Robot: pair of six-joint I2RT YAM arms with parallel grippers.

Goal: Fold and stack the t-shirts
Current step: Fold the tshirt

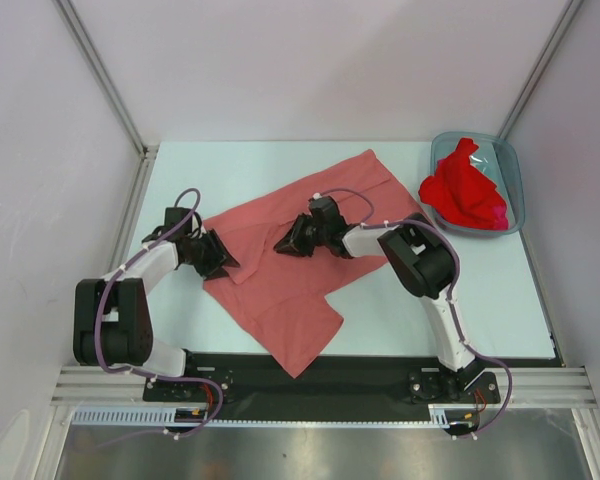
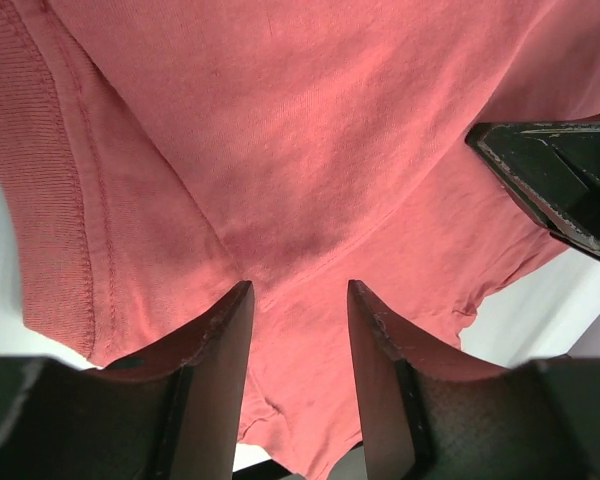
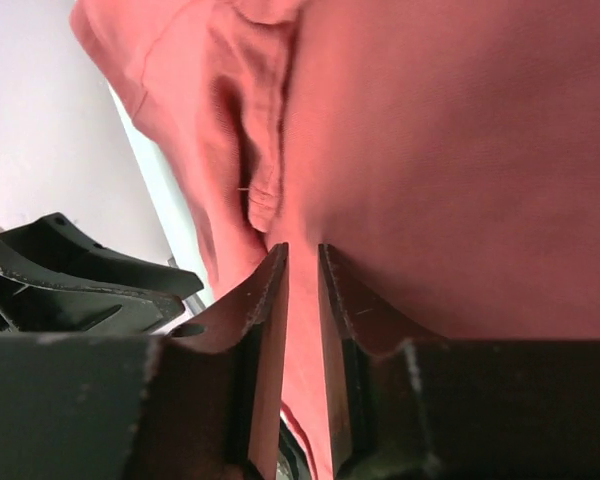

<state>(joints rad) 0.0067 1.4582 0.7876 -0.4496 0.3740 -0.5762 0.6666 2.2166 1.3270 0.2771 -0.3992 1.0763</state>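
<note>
Salmon-pink t-shirt point(image 1: 280, 295): soft matte knit, spread rumpled and skewed across mid-table; ribbed band point(image 2: 50, 200) with twin stitch lines along one edge.
Left gripper point(image 2: 300, 290): black fingers parted, tips down on the cloth.
Right gripper point(image 3: 302, 250): nearly closed, about to pinch a gathered fold of the same tee.
Red t-shirt point(image 1: 465, 190): brighter, bunched in a heap inside the bin.
Bin point(image 1: 507, 155): translucent blue-grey plastic, rounded rectangle, far right corner.

Matt knit-cloth salmon t-shirt point(image 1: 280, 290)

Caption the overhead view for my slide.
Left gripper and right gripper on a salmon-pink t-shirt; red t-shirt heaped in the plastic bin.
</note>
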